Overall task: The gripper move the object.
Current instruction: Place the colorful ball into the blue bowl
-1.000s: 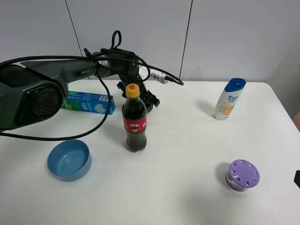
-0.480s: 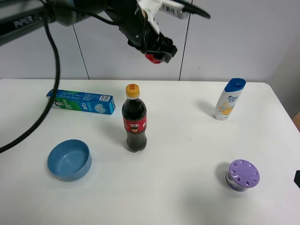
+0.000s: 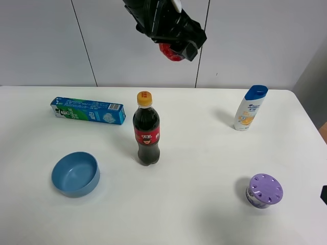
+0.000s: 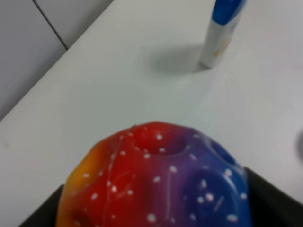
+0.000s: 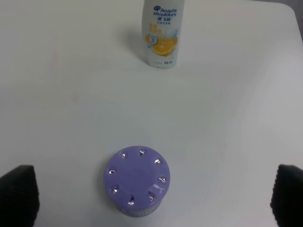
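The rainbow ball (image 3: 170,52) is held high above the back of the table by my left gripper (image 3: 176,45), which is shut on it; only its red side shows from outside. In the left wrist view the ball (image 4: 156,184) fills the lower part, red, orange, purple and blue with white specks, between dark fingers (image 4: 272,201). My right gripper (image 5: 152,198) is open and empty, its fingertips (image 5: 19,191) wide apart, held off to the right of the purple-lidded jar (image 5: 137,182) at the front right.
A cola bottle (image 3: 146,130) stands mid-table. A blue bowl (image 3: 75,173) sits front left, a toothpaste box (image 3: 88,111) back left, a shampoo bottle (image 3: 250,107) back right, and the purple-lidded jar (image 3: 264,191) front right.
My left gripper took the ball from behind the cola bottle and rose with it well above the table, drifting slightly right. The right arm has not moved.
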